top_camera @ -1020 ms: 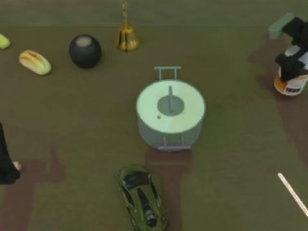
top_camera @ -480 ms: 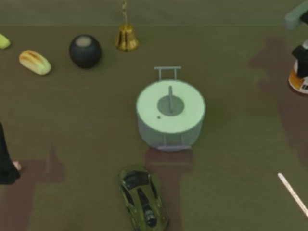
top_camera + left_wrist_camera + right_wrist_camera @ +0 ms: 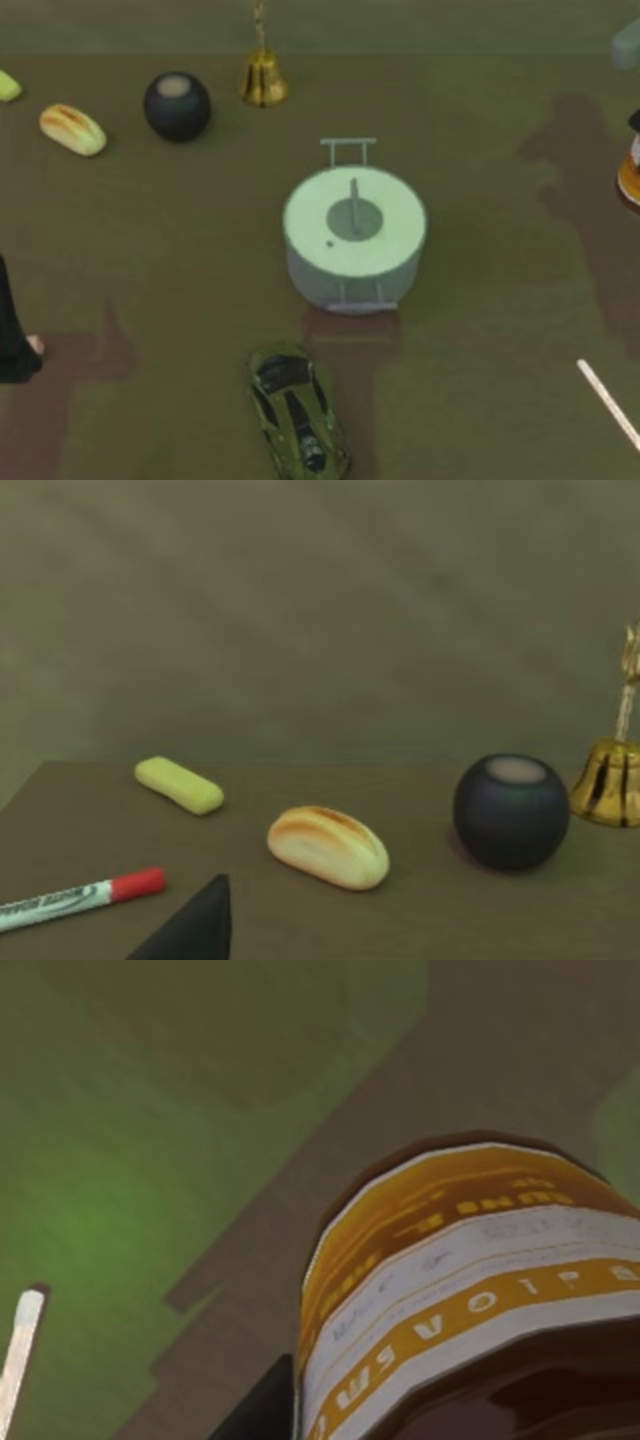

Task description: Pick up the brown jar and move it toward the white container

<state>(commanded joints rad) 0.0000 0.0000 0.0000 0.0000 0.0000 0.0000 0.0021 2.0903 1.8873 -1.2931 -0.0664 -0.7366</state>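
Brown jar (image 3: 630, 178) held at table's far right edge, right gripper grip state not discernible, white container (image 3: 354, 238) well apart at centre, open table (image 3: 500, 300) between, left gripper (image 3: 15, 340) parked at left edge.

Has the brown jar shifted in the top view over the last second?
Yes. The brown jar, carried by the right hand, has slid toward the table's right edge, farther from the white container, and is now mostly out of frame.

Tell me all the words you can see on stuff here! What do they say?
Brown jar: white and orange letters run round its label, but they show upside down and blurred, so I cannot read them.
Red-capped marker: dark print along its white barrel, too small to read.
Toy car, bell, white container: no words on them.
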